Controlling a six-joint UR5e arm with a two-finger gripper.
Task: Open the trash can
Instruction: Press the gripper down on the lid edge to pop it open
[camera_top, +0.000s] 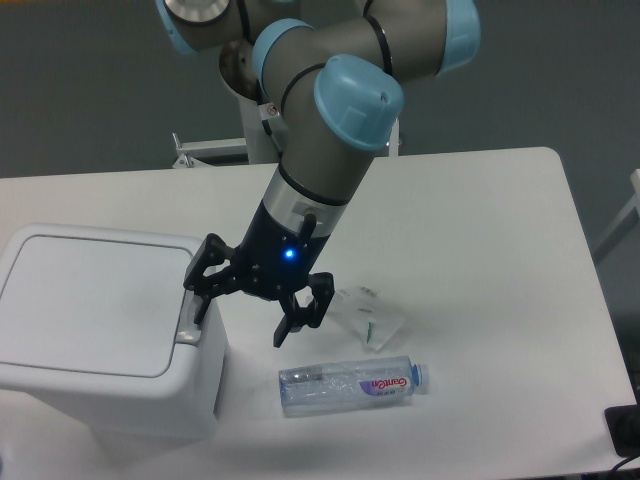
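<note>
I see the trash can (100, 330) at lower left on the tabletop (480, 220), lid (90, 305) down. My pincer (245, 310) hangs spread open, one finger (205, 290) beside the grey latch (188, 335). I judge this the approach; next I must press that button.

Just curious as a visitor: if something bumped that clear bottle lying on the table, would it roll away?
Probably: the bottle lies on its side and looks round. It seems empty, so likely light and easily nudged. Thin clear plastic would probably dent rather than break.
</note>
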